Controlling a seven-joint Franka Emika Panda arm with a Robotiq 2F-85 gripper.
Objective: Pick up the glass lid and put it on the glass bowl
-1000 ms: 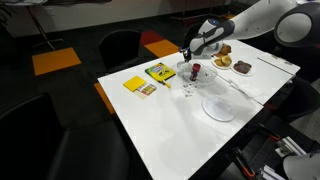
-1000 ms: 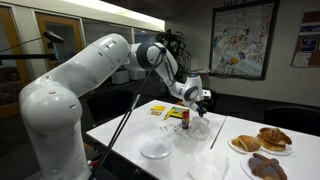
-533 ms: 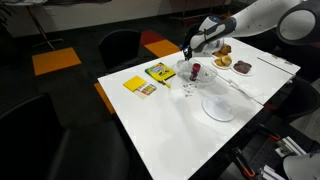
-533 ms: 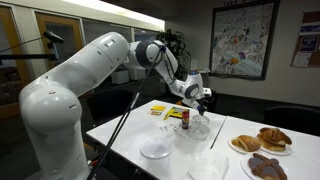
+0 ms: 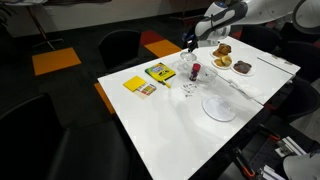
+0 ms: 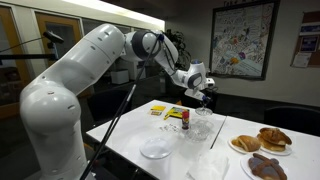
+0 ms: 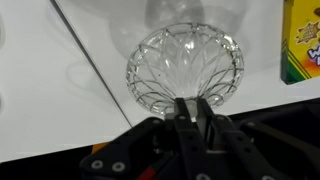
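Note:
My gripper (image 5: 190, 46) is shut on the knob of the glass lid (image 5: 187, 64), a small clear ribbed dome, and holds it in the air above the white table (image 5: 170, 130). In the wrist view the lid (image 7: 185, 68) hangs from the closed fingertips of the gripper (image 7: 187, 108). It also shows under the gripper (image 6: 203, 93) in an exterior view, as a faint clear shape (image 6: 204, 108). The glass bowl (image 5: 190, 85), low and clear with dark specks, sits on the table just below and in front; it shows in both exterior views (image 6: 195, 131).
A small red bottle (image 5: 196, 70) stands beside the bowl. A large flat whitish disc (image 5: 219, 107) lies nearer the table's edge. Two plates of pastries (image 5: 222, 62) (image 5: 243, 68) sit at the far end. A yellow crayon box (image 5: 157, 72) and a yellow card (image 5: 138, 86) lie to the side.
The gripper has risen from the table with the glass lid in it. The lid now hangs clear above the bowl and bottle. Nothing else moved.

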